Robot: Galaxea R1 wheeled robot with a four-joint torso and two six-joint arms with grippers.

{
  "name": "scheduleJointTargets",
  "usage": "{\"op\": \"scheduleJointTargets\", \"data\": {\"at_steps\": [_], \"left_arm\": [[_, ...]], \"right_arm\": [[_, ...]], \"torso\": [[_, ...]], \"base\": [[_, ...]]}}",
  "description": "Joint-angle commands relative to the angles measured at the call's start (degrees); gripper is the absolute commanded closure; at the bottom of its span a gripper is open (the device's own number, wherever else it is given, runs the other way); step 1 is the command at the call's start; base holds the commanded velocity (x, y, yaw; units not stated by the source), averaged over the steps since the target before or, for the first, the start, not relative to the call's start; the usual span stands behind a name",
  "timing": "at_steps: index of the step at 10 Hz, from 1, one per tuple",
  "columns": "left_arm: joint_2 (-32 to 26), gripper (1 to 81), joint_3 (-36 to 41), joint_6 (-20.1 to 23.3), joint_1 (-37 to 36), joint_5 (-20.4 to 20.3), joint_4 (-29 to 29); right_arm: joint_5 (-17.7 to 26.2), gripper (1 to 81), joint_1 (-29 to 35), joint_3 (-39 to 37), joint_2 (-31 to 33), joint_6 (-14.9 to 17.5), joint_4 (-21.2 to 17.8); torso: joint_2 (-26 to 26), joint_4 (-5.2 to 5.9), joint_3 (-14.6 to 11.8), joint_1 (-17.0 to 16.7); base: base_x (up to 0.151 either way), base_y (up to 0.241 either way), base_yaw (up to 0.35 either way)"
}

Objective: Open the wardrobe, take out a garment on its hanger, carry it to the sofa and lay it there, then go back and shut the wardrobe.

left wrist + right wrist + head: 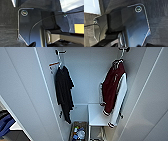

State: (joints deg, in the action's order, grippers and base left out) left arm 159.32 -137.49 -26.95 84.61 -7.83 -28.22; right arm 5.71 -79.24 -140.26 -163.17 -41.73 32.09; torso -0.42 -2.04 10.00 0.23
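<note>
Inside, maroon white-sleeved garment [113, 89].

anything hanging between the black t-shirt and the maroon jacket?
No. Head view: only bare back wall between the black t-shirt and the maroon jacket.

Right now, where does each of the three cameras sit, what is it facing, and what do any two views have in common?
Head view: high on the robot, looking forward and down into the open wardrobe, with the black t-shirt hanging left and the maroon jacket right; none of the robot's body appears.
Left wrist view: on the left wrist, facing down at dark carpet, behind the robot's dark plate.
Right wrist view: on the right wrist, likewise facing carpet, behind its plate.
Shared: both wrist views show carpet and plate.
</note>
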Motion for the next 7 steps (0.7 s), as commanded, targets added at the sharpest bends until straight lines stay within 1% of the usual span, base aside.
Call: {"op": "scheduleJointTargets", "data": {"at_steps": [1,2,3,5,6,7], "left_arm": [[4.7,1.0,-7.53,-0.73,0.51,7.3,1.15],[6.01,1.0,-10.08,-0.73,0.77,7.65,6.02],[5.93,1.0,-10.35,-0.65,1.21,7.91,9.66],[5.31,1.0,-10.44,1.55,1.48,7.91,9.85],[5.4,1.0,-10.35,7.5,1.48,7.39,11.08],[5.76,1.0,-10.44,12.88,1.48,7.3,16.33]], "right_arm": [[4.58,1.0,-4.57,-1.93,-4.03,0.51,2.36],[4.58,1.0,-4.93,-2.28,-4.29,0.51,3.25],[4.58,1.0,-5.01,-2.55,-4.47,0.6,3.07],[4.58,1.0,-5.19,-2.72,-5.35,0.6,3.51],[4.58,1.0,-5.19,-2.81,-5.44,0.6,3.51],[4.58,1.0,-5.54,-2.81,-5.44,0.51,3.6]], "torso": [[0.0,0.0,0.02,0.0],[0.0,0.0,0.0,0.0],[-0.02,0.0,0.0,0.0],[-0.05,0.0,-0.02,-0.09],[-0.06,0.0,-0.02,-0.11],[-0.06,0.0,-0.05,-0.11]], "base": [[0.0,0.0,0.0],[0.0,0.0,0.0],[0.0,0.0,0.0],[0.0,0.0,0.0],[0.0,0.0,0.0],[0.0,0.0,0.0]]}}
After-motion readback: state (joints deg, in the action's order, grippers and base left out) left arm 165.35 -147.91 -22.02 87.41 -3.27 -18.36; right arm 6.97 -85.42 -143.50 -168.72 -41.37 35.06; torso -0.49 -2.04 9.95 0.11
